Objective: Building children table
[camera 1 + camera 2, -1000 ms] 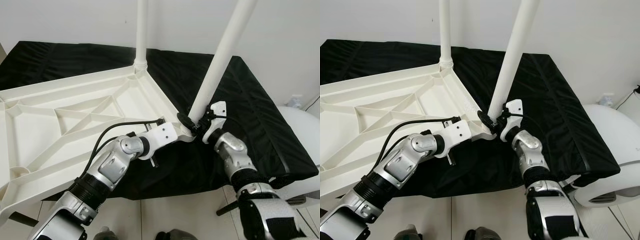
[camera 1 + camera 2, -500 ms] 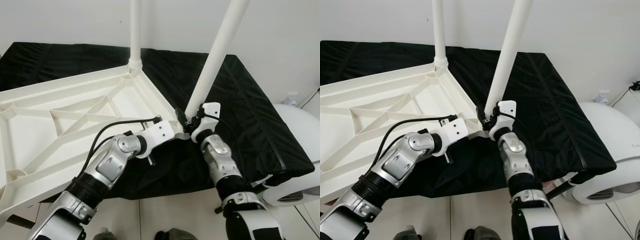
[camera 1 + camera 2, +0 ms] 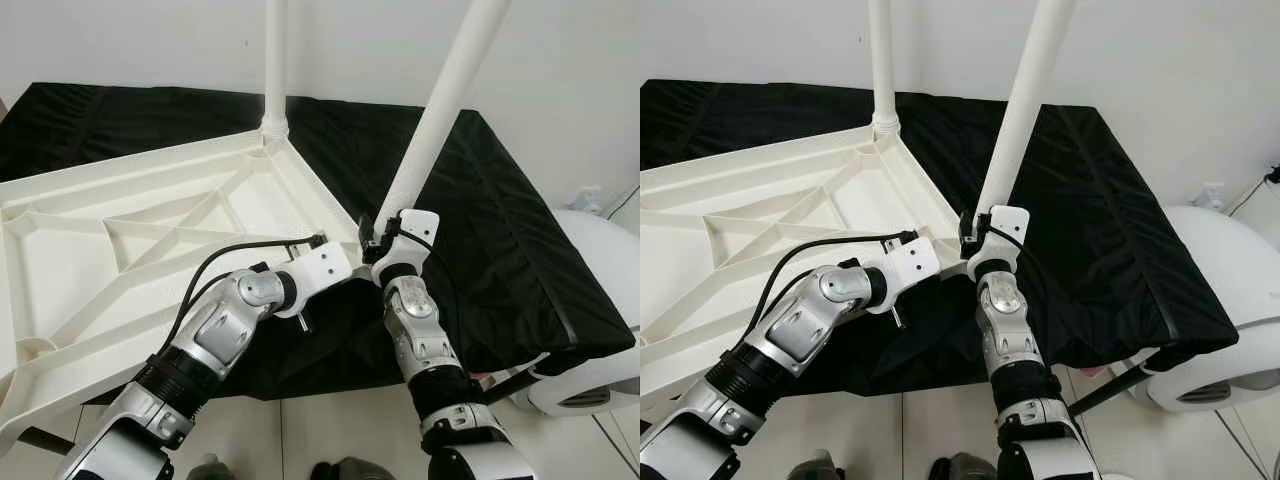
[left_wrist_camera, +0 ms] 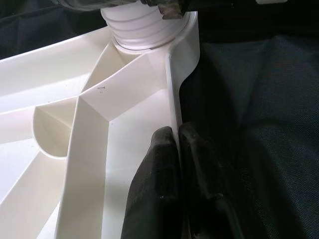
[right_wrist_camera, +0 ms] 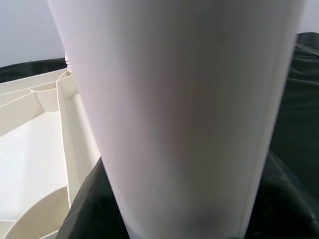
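Two legs stand on one upturned white tabletop point(image 3: 120, 240), lying on a black-covered bed point(image 3: 500, 220): far leg point(image 3: 274, 60) seated, near leg point(image 3: 440, 110) tilted at its corner socket point(image 4: 144, 25). Right claw point(image 3: 385, 232) clamps the near leg's base; left claw point(image 4: 174, 184), closed, pinches the rim. Advice: hold the rim firm, bring the leg upright, then turn.

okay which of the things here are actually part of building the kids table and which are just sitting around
Part of the job:
upturned white tabletop
near leg, held by right gripper
far leg, already standing in its corner
left gripper, pinching the tabletop rim

Just around:
black-covered bed
white rounded object
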You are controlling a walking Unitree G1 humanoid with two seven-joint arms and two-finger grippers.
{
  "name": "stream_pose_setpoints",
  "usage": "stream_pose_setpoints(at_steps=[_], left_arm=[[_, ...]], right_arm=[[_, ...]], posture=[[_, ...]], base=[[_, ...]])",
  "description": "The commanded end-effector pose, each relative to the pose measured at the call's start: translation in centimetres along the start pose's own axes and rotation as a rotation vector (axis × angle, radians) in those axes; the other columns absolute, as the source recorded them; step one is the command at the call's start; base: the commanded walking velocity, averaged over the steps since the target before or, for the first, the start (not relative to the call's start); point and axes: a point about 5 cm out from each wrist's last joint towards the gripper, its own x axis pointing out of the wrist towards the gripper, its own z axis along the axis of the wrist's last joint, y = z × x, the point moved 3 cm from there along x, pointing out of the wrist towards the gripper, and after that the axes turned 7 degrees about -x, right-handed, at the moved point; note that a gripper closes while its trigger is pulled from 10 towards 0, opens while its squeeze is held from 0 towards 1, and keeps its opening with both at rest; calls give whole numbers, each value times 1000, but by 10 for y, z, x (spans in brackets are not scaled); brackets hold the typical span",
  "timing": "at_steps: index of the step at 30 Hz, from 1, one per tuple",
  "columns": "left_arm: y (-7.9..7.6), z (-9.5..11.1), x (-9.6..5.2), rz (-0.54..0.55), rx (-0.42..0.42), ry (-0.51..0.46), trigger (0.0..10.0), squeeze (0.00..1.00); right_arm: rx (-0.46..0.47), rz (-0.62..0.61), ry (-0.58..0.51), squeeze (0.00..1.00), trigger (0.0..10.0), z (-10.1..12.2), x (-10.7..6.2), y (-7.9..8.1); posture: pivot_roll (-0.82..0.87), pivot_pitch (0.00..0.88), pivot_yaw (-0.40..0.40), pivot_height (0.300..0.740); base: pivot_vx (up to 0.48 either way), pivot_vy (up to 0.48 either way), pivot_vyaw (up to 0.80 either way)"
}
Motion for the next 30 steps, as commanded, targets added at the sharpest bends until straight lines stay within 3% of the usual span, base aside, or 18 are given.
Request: stream_pose_setpoints(at_steps=[1, 2, 3, 4, 5, 6, 14, 15, 16, 24, 30], left_arm=[[-22, 5, 7, -110, 28, -23, 10000, 0], [-22, 5, 7, -109, 29, -23, 10000, 0], [-22, 5, 7, -108, 29, -23, 10000, 0], [-21, 5, 7, -108, 29, -23, 10000, 0], [-21, 5, 7, -108, 29, -23, 10000, 0], [-21, 5, 7, -107, 29, -24, 10000, 0], [-21, 6, 8, -106, 31, -25, 10000, 0], [-20, 6, 9, -105, 31, -26, 10000, 0], [-20, 7, 9, -104, 30, -27, 10000, 0], [-18, 7, 8, -97, 28, -27, 10000, 0], [-16, 8, 8, -91, 26, -30, 10000, 0]], right_arm=[[-11, 1, -20, 0, 10000, 7, 1, 1], [-13, -7, -15, 0, 10000, 6, 1, -2], [-14, -19, -8, 333, 10000, 5, 1, -5], [-19, -33, -4, 729, 10000, 5, 1, -8], [-19, -33, -4, 729, 10000, 5, 1, -8], [-17, -35, -2, 1000, 10000, 5, 1, -9], [-38, -31, -1, 1000, 10000, 4, 0, -17], [-45, -23, 0, 259, 10000, 4, 0, -18], [-33, 2, 7, 0, 10000, 2, -1, -19], [-5, 250, -21, 0, 10000, 3, -8, -6], [-45, 420, -54, 0, 10000, 7, -9, -16]], posture=[[56, 0, -99, 740], [56, 0, -99, 740], [55, 0, -99, 740], [54, 0, -99, 740], [54, 0, -99, 740], [52, 0, -98, 740], [47, 0, -99, 740], [48, 0, -101, 740], [48, 0, -101, 740], [45, 0, -100, 740], [39, 0, -96, 740]], base=[[0, 0, 0], [0, 0, 0], [0, 0, 0], [0, 0, 0], [0, 0, 0], [0, 0, 0], [0, 0, 0], [0, 0, 0], [0, 0, 0], [0, 0, 0], [0, 0, 0]])
